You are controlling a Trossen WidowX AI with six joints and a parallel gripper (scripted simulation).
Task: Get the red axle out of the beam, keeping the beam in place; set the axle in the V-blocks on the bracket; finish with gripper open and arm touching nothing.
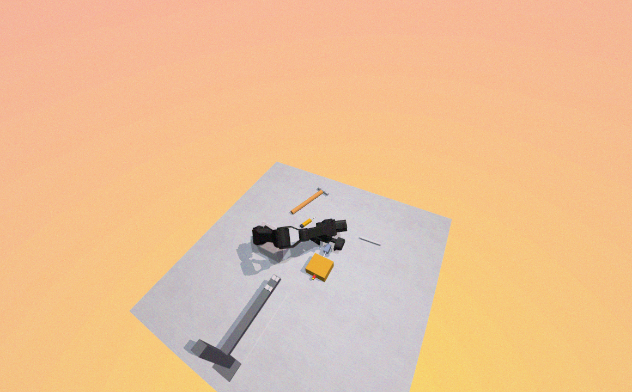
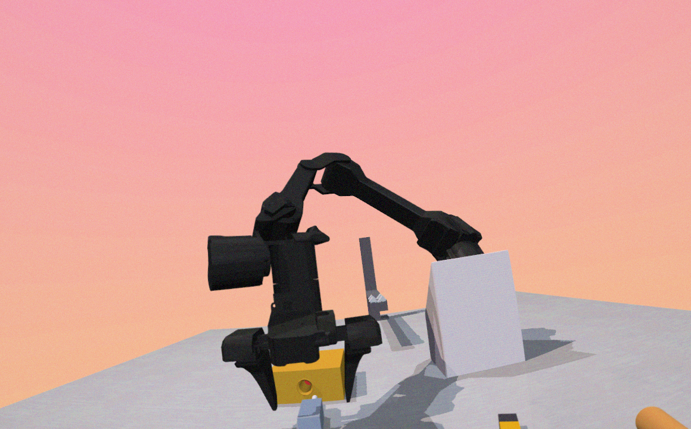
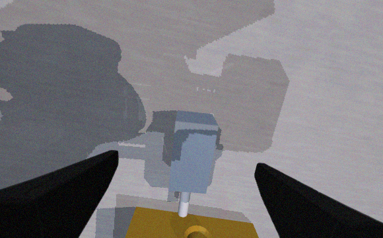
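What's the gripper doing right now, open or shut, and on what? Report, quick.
Gripper: open, fingers spread wide, holding nothing; the blue-grey block lies free of both fingers.
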